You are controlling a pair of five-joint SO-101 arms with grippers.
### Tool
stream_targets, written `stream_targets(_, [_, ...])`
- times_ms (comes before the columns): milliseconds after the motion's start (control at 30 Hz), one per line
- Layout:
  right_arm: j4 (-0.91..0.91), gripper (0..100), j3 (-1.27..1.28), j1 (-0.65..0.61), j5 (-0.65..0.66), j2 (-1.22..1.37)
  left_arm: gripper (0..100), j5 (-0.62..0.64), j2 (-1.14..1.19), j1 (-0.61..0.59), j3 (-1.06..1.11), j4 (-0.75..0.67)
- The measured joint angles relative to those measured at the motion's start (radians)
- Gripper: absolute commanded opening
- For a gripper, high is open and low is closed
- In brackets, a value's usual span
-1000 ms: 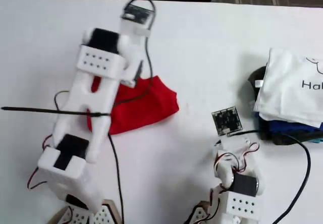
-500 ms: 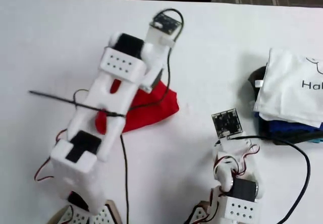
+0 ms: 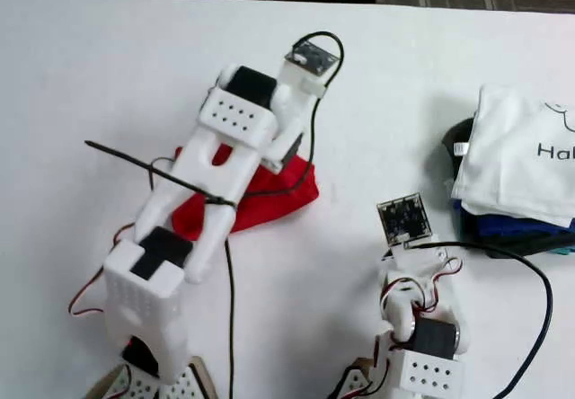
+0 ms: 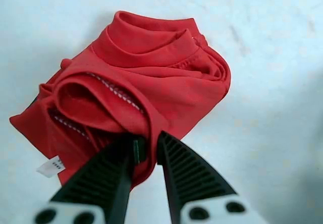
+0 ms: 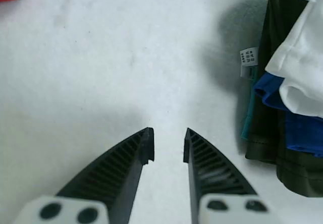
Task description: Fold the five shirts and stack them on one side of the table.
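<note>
Red shirt (image 4: pixel 166 82); left gripper (image 4: pixel 147 142) farther right

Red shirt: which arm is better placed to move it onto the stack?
Left, probably. The left gripper is pinched on a fold of the red shirt, while the right gripper sits open over bare table near the stack, holding nothing.
</note>
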Motion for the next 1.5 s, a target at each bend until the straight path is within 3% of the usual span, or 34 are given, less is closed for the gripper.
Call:
stream_targets(500, [0.000,10.5,0.000,0.000,0.000,0.000,3,0.000,0.005,0.012,0.000,-0.035])
stream_targets(733, [0.000,10.5,0.000,0.000,0.000,0.000,24,-0.078,0.005,0.058,0.000,-0.035])
stream_targets(967, [0.000,10.5,0.000,0.000,0.000,0.000,23,-0.129,0.005,0.046,-0.069,0.023])
stream_targets(1233, [0.000,10.8,0.000,-0.017,0.000,0.000,23,-0.129,0.005,-0.196,-0.315,0.101])
stream_targets(1500, [0.087,10.8,-0.121,-0.250,0.000,0.000,23,-0.169,0.005,-0.532,-0.292,0.104])
